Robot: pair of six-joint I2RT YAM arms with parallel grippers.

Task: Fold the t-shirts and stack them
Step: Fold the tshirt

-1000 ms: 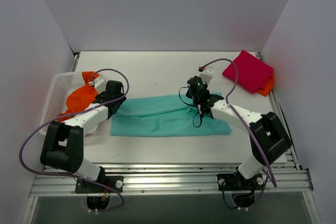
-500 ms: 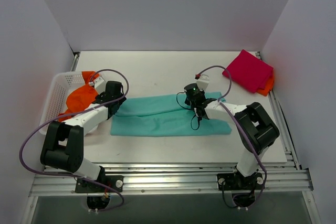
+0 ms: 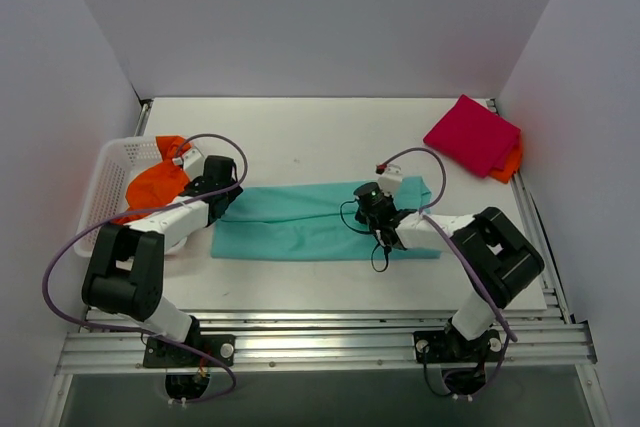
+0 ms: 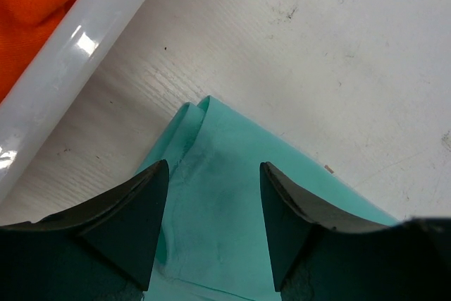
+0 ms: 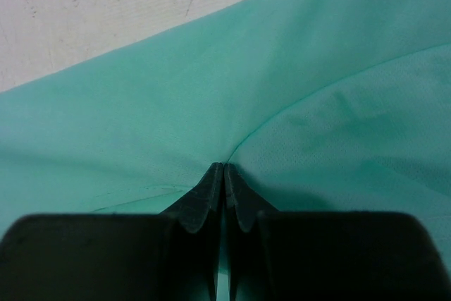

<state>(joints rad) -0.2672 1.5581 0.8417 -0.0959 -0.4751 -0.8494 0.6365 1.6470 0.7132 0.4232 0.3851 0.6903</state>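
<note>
From above, the teal shirt (image 3: 310, 222) lies flat across the middle of the table (image 3: 300, 127) as a long band, folded lengthwise but not yet crosswise. A pink shirt (image 3: 472, 134) sits folded at 2 o'clock on top of an orange one (image 3: 510, 160), so that pile has two. Another orange shirt (image 3: 152, 187) is bunched in the basket (image 3: 108, 159) at 9 o'clock, untouched. Your left gripper (image 3: 224, 205) is at the band's 9 o'clock end and your right gripper (image 3: 368, 209) is right of its middle, toward 3 o'clock. In the left wrist view, the jaws stand apart just above the shirt's corner, holding nothing, with the basket's rim at 10 o'clock. In the right wrist view, the jaws are pressed together low on the cloth, and a crease runs straight into their tips, so they look pinched on a fold. By my reading you are midway: finish and stack this shirt, then do the one in the basket.
</note>
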